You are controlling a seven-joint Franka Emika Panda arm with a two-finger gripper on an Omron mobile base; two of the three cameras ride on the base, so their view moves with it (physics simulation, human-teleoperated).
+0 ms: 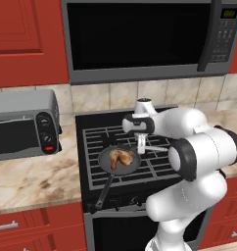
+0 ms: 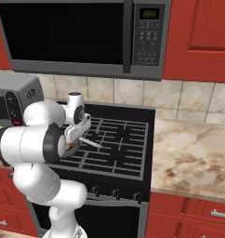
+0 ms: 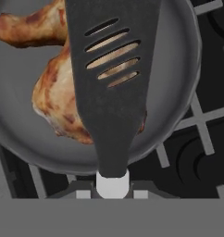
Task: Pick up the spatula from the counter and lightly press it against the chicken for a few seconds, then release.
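A: Pickup – status?

B: Done. The black slotted spatula with a pale handle (image 3: 111, 69) is off the counter. The dark two-finger gripper (image 3: 113, 191) is clamped tight on that handle.

A: Where is the blade?

B: It is over the round grey metal frying pan (image 3: 178, 88), which sits on the black iron stove grate (image 3: 202, 116). The blade lies across the browned roast chicken leg (image 3: 53, 95), and meat shows through the 5 slots.

A: In contact?

B: Cannot tell from the hand view – touching or just above. In the left base view the gripper (image 1: 141, 142) sits low beside the pan (image 1: 106, 165), close over the chicken (image 1: 124, 157).

A: What remains?

B: My reading is that 1 of 3 steps is finished. The press is starting or underway. The hold for a few seconds and the release are not yet done.
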